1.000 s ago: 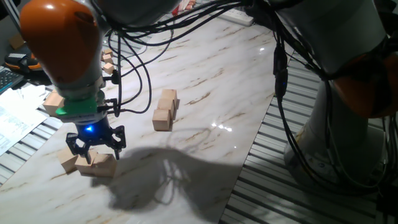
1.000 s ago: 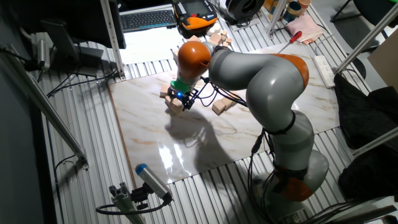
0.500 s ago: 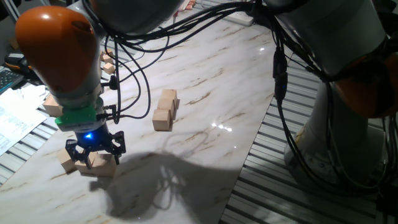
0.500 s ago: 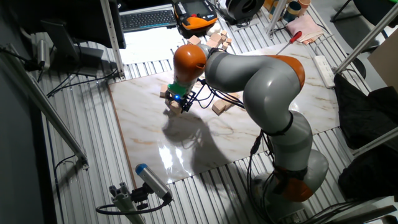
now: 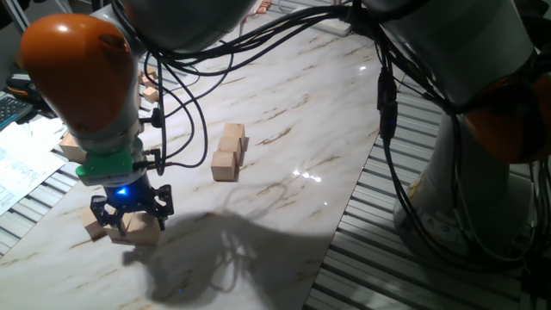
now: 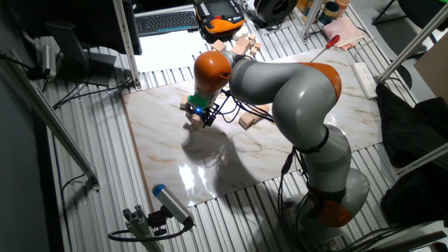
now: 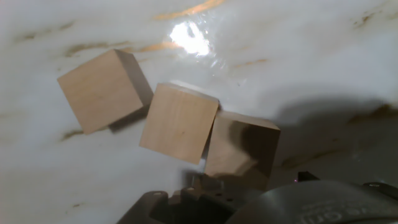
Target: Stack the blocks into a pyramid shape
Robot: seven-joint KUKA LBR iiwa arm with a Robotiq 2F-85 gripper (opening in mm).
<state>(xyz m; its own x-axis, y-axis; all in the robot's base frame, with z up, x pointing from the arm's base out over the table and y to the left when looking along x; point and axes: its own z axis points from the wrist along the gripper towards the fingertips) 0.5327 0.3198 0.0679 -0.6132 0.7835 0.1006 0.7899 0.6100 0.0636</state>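
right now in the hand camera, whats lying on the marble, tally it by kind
tan wooden cubes: 3 (left, middle, right)
anything else: 0
total: 3

Six light-tan cubes counted, in two groups of three
The hand view shows three blocks (image 7: 179, 123) close together, from left to centre of the frame; one fixed view shows what looks like three more in a short row of cubes (image 5: 227, 152) at centre, plus other pale blocks (image 5: 72, 145) at the left edge, too hidden to count
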